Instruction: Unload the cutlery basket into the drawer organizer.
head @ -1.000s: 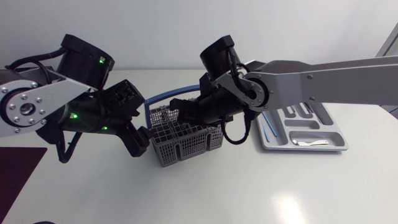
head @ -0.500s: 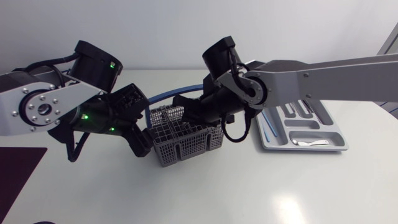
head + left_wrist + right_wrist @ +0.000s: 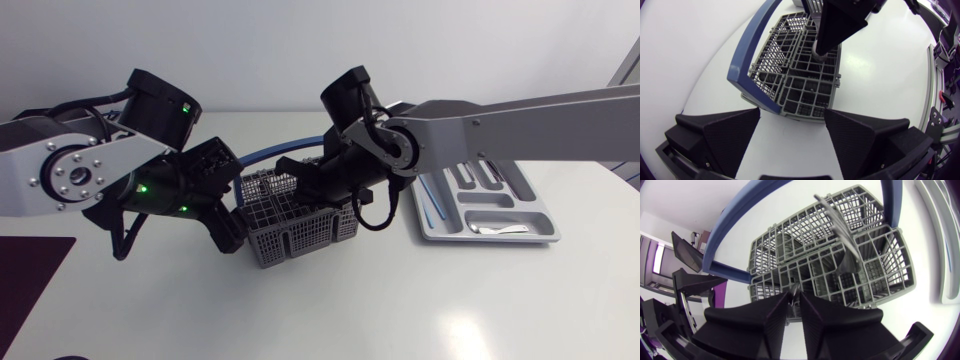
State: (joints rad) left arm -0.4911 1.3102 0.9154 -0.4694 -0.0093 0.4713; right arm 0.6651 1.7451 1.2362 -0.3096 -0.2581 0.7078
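The grey cutlery basket [image 3: 300, 228] with its blue handle [image 3: 275, 152] stands mid-table. My right gripper [image 3: 300, 190] reaches down into it from above. In the right wrist view the gripper [image 3: 794, 296] has its fingers almost together, shut on a thin metal cutlery handle [image 3: 794, 286] standing in a cell. Another metal utensil [image 3: 837, 227] leans in the basket [image 3: 865, 280] ahead of it. My left gripper [image 3: 228, 235] sits low at the basket's left end. In the left wrist view the left gripper [image 3: 792, 111] is open wide with the basket [image 3: 790, 75] just ahead.
The grey drawer organizer [image 3: 545, 225] lies at the right of the table, with a metal piece [image 3: 497, 229] in its front compartment and a blue-handled piece [image 3: 428, 208] at its left side. Bare white table lies in front of the basket.
The right gripper's fingers have closed in on the handle inside the basket. My left arm has shifted slightly toward the basket.
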